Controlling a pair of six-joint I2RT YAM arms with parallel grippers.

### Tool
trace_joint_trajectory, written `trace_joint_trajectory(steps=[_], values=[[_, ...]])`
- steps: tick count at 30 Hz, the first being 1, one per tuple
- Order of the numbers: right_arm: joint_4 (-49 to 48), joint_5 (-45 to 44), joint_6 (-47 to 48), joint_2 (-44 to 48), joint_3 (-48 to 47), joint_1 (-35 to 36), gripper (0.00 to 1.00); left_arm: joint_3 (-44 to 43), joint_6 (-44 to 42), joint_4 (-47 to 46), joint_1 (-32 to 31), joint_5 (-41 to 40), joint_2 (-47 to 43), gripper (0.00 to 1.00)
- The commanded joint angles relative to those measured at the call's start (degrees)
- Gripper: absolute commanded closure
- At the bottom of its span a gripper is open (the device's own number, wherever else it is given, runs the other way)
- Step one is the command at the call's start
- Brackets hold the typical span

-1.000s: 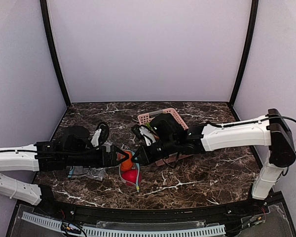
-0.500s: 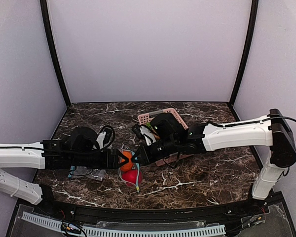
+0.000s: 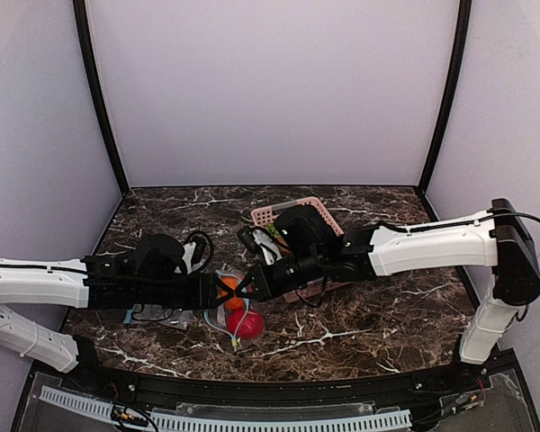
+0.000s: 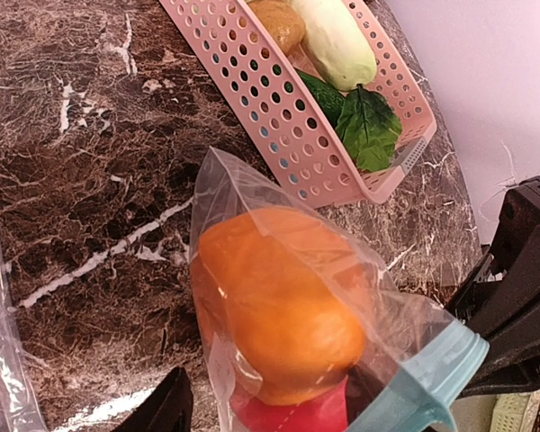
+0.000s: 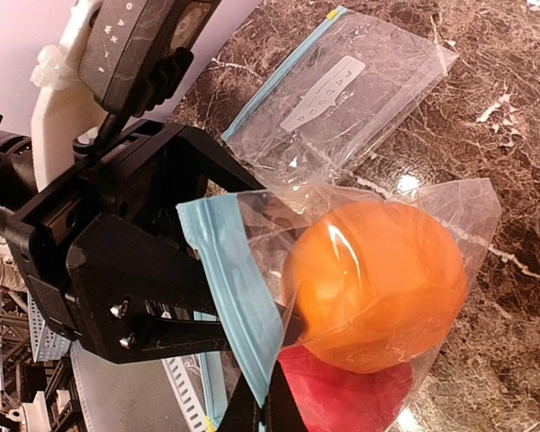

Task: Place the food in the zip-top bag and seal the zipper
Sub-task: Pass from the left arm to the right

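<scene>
A clear zip-top bag (image 3: 236, 308) holds a round orange fruit (image 5: 373, 283) above a red fruit (image 5: 342, 400); both also show in the left wrist view, the orange (image 4: 279, 306) above the red (image 4: 297, 414). Its light blue zipper (image 5: 238, 297) runs along the edge facing the left arm. My right gripper (image 5: 265, 409) is shut on the zipper's upper part. My left gripper (image 3: 218, 290) is open, its jaws either side of the bag's zipper end; one finger (image 4: 162, 409) shows. I cannot make out a grape bunch.
A second, empty clear bag (image 5: 342, 99) with a white label (image 3: 162, 315) lies flat on the marble table, under the left arm. The pink slatted basket (image 4: 279, 99) behind holds a brown piece, a pale vegetable, a cucumber and a green leaf.
My left gripper has moved down a little at the bag. The bag's lower end with the red fruit has shifted slightly. The right arm has hardly moved.
</scene>
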State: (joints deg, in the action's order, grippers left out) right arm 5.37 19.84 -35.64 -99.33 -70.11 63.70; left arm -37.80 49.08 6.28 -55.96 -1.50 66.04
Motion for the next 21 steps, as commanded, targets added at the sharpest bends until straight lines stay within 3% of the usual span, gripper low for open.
trace_joint_trajectory(steps=[1,16,21], values=[[-4.4,2.4,-1.1,0.0,0.5,0.5,1.00,0.2,-0.2,-0.7,0.3,-0.6,0.9,0.42],[-5.1,4.1,-1.7,-0.2,0.7,0.6,1.00,1.8,1.5,-2.3,0.4,-2.4,2.5,0.46],[-1.5,-4.6,-3.4,0.8,1.1,0.6,1.00,1.3,1.3,-3.7,0.4,-0.3,1.7,0.44]])
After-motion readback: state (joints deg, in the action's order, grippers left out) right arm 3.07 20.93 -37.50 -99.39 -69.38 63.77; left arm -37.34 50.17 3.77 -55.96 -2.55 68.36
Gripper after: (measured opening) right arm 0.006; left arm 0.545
